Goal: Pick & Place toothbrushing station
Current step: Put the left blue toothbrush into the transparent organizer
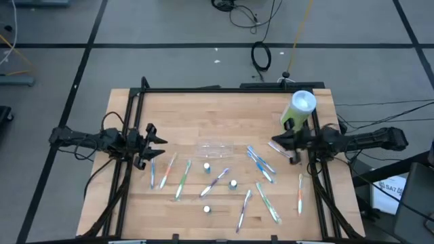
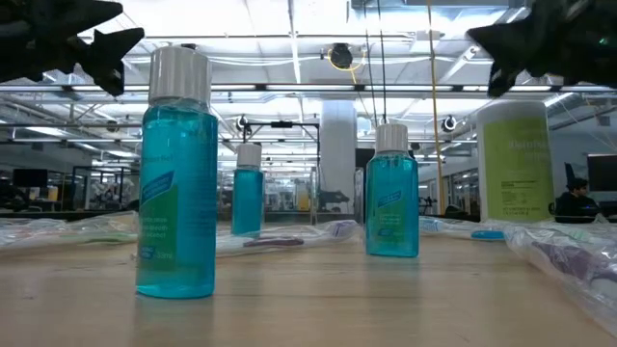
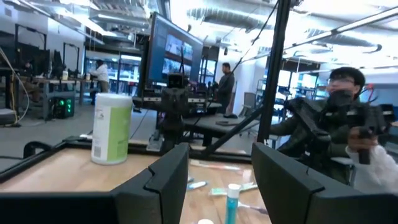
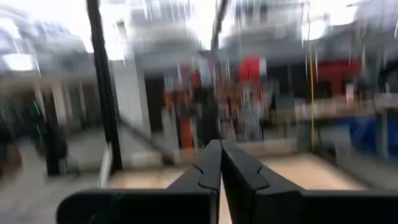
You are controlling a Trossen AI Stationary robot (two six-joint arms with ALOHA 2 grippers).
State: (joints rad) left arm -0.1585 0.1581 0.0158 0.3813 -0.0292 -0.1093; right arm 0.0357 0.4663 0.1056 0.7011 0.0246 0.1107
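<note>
Near edge of the wooden table point(image 1: 135, 108): one small white-teal round piece point(image 1: 207, 209) stands by itself. From above it reads as a cap, but the low view shows these are small teal bottles point(image 2: 176, 173) with white caps, upright. Likely light, hard and smooth, easy to tip; best pinched across the body below the cap, not on the cap.

Around it, toothbrushes lie flat and scattered. A white-purple one point(image 1: 243, 211) and a green one point(image 1: 268, 202) sit right of the near bottle, and an orange one point(image 1: 300, 192) lies toward the right edge. Further in are a green brush point(image 1: 183, 179), a blue one point(image 1: 152, 172) and a pinkish one point(image 1: 169, 168) on the left, a purple one point(image 1: 218, 180) in the middle, and a blue cluster point(image 1: 259, 161) on the right. They are thin, stiff, very light and low on the wood. Judgement: grip mid-handle across the width, fingers nearly touching the table, or the brush will skid or pivot.

Two more bottles point(image 1: 233, 184) point(image 1: 207, 167) stand mid-table. Beyond them a clear plastic tray point(image 1: 215, 148) lies flat. It looks thin-walled, crushable and slippery; take it gently by the rim.

The left gripper point(image 1: 154, 144) hovers over the left side of the table, fingers spread, holding nothing. The right gripper point(image 1: 277, 144) is at the right side beside the tall light-green canister point(image 1: 299, 110). Its fingers are pressed together and empty, per the right wrist view.
</note>
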